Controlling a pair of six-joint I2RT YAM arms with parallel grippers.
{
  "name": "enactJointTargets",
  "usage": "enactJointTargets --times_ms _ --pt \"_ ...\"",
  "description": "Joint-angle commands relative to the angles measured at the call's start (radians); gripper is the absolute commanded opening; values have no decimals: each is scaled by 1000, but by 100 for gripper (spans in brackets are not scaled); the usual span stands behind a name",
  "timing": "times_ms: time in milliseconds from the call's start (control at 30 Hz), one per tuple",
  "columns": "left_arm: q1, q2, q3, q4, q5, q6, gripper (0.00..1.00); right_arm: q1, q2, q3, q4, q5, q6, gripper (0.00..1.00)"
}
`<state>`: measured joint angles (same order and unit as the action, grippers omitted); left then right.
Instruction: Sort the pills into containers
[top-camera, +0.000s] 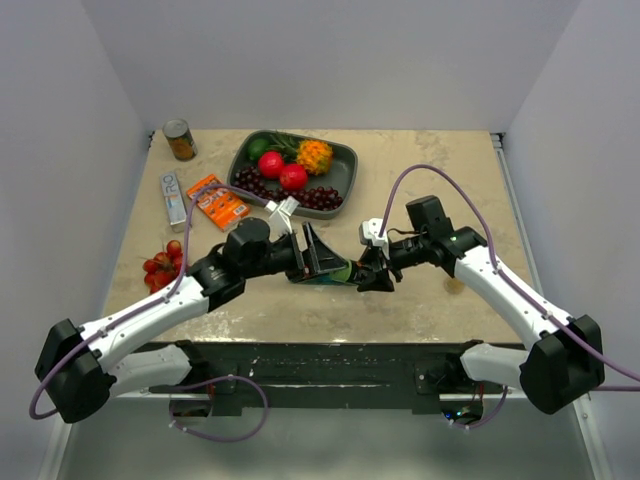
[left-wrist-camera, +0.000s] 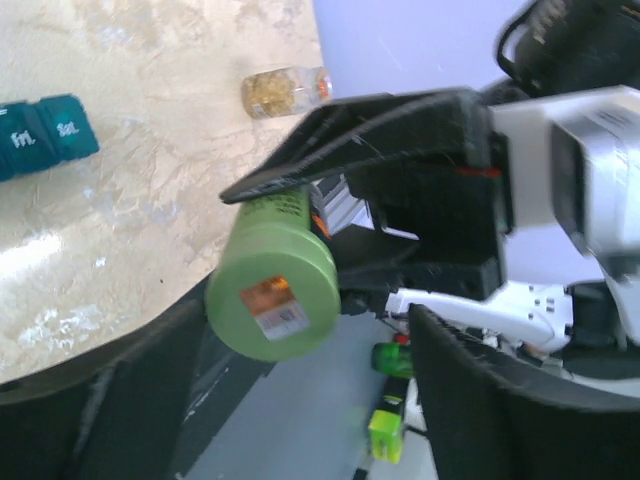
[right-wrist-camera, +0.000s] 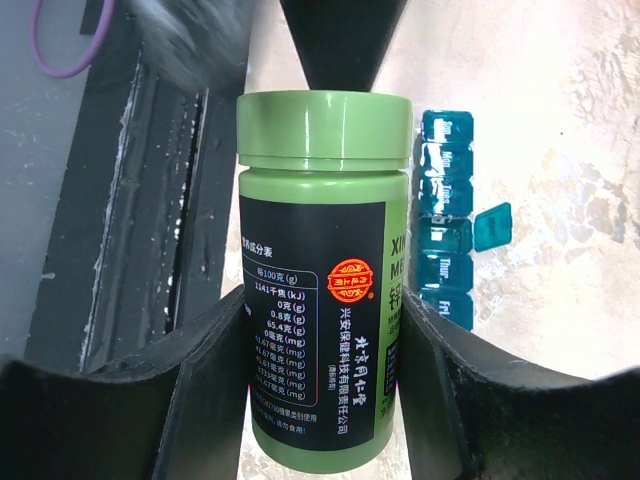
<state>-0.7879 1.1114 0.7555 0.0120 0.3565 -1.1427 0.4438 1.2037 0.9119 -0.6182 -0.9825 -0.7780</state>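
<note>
While right gripper (right-wrist-camera: 325, 310) grips bottle (right-wrist-camera: 322, 180), organizer (right-wrist-camera: 445, 250) nearby

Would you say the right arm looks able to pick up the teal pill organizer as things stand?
Probably not: the right claw is shut on the green bottle, so it would have to let that go first. The pill organizer itself lies uncovered on the table beyond.

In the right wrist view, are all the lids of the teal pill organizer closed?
No, one lid of the pill organizer stands flipped open beside the strip.
</note>
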Motion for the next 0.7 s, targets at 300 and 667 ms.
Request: enactJointTargets --times_ms 300,667 --pt "79 -159 80 -336 36 578 99 -4 -27 8 12 -36 -27 0" --pt "96 -409 -53 -59 111 1103 100 -7 -21 10 -11 -56 -63 0"
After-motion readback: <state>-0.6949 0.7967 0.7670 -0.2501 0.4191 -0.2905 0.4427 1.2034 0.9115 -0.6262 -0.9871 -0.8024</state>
